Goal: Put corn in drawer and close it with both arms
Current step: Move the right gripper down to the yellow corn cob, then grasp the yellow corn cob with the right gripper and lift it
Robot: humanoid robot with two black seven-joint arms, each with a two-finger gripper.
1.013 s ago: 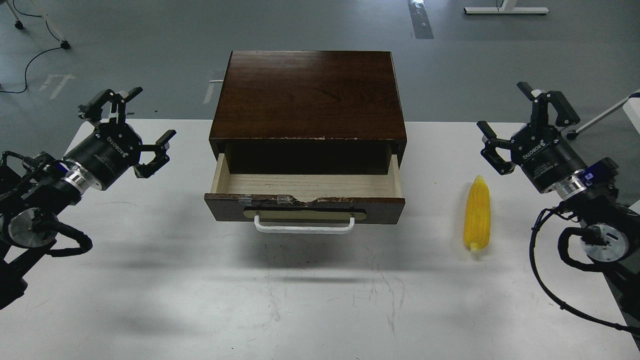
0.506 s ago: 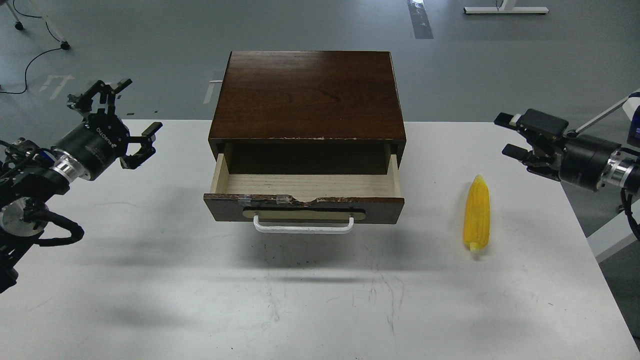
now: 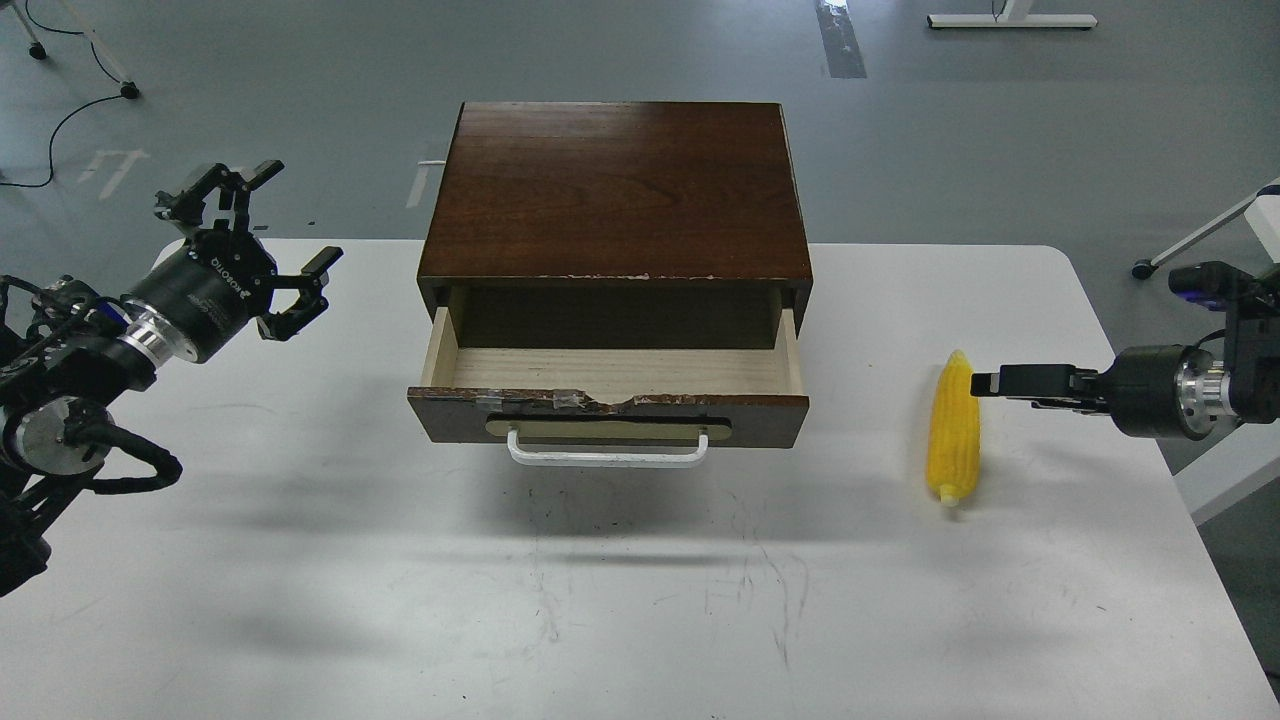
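The yellow corn [image 3: 954, 430] lies on the white table [image 3: 640, 600], right of the cabinet, its pointed end toward the far side. The drawer [image 3: 610, 372] of the dark brown cabinet [image 3: 617, 190] is pulled open and its pale inside is empty. Its white handle [image 3: 607, 456] faces me. My right gripper [image 3: 985, 382] points left and down toward the table. Its tip is just right of the corn's upper part. It is seen edge-on, so its fingers cannot be told apart. My left gripper [image 3: 298, 215] is open and empty, left of the cabinet above the table's far left corner.
The table's right edge [image 3: 1160, 440] runs under my right wrist. Beyond it stands a white frame leg [image 3: 1200, 235]. Grey floor with cables [image 3: 60, 120] lies behind the table.
My right gripper has swung down and turned, from the far right edge to right beside the corn. My left gripper has barely moved, still open.
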